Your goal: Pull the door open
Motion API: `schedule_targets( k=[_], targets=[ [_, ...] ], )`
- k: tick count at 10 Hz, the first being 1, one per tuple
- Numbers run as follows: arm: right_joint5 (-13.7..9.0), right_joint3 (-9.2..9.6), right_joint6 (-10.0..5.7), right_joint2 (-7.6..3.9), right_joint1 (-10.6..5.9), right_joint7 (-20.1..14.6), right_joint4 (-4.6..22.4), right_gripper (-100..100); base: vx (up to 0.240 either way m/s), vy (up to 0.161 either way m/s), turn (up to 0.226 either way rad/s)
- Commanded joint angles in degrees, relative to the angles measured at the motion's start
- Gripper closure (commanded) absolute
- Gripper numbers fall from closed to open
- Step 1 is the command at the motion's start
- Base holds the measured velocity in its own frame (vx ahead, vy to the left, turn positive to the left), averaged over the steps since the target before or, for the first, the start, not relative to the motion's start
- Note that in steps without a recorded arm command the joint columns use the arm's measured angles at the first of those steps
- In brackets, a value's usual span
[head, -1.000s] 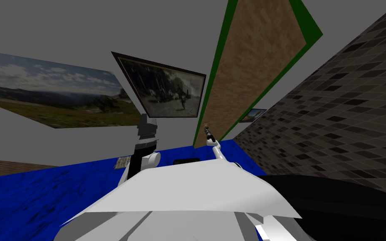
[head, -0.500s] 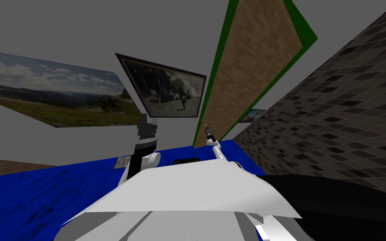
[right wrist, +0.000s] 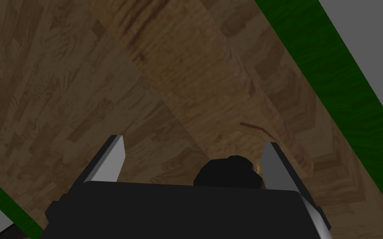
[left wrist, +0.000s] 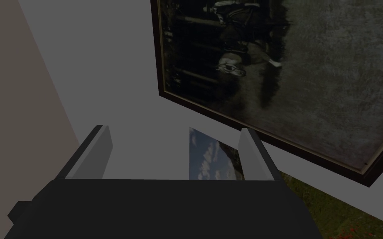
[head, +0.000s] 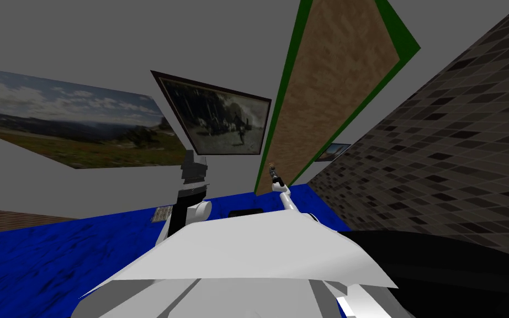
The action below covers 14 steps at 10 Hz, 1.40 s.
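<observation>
My right gripper [right wrist: 194, 143], released, straddles the dark round knob [right wrist: 229, 171] of the brown wooden door [right wrist: 103, 83]; next I should clench and pull, while my left gripper [left wrist: 175, 129] idles open.

Quick headcount: one wooden door [head: 333, 88] in one green frame [head: 405, 36] just right of centre, plus one dark knob [right wrist: 228, 171]. There are three pictures on the walls: a big landscape [head: 65, 130] far left, a dark-framed one [head: 220, 118] in the middle, and a tiny one [head: 333, 151] right of the door. Two grippers, the left gripper [left wrist: 174, 153] and the right gripper [right wrist: 192, 159], with two fingers [left wrist: 98, 153] each, so four. One small patterned patch [head: 161, 214] sits on the blue floor [head: 54, 259].
</observation>
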Motion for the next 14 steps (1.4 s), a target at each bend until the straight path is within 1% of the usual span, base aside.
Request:
schedule_targets(
  k=[1, 2, 4, 6, 7, 14],
  targets=[
    [-2.4, -1.96, 2.07, -0.07, -0.39, -0.4, 0.8, 100, -0.046, 0.011, 0.042],
    [-4.1, -2.94, 3.42, 0.09, -0.90, -0.6, 1.3, 100, -0.045, -0.011, 0.010],
    [-4.1, -2.94, 3.42, 0.09, -0.90, -0.6, 1.3, 100, -0.033, -0.011, 0.001],
    [-7.7, -5.27, 6.62, 0.48, -2.09, -1.2, 2.4, 100, -0.024, -0.026, -0.015],
    [-8.1, -5.27, 6.62, 0.48, -2.09, -1.2, 2.4, 100, -0.025, -0.021, 0.035],
    [-8.1, -5.27, 6.62, 0.48, -2.09, -1.2, 2.4, 100, -0.003, -0.001, 0.001]
  ],
)
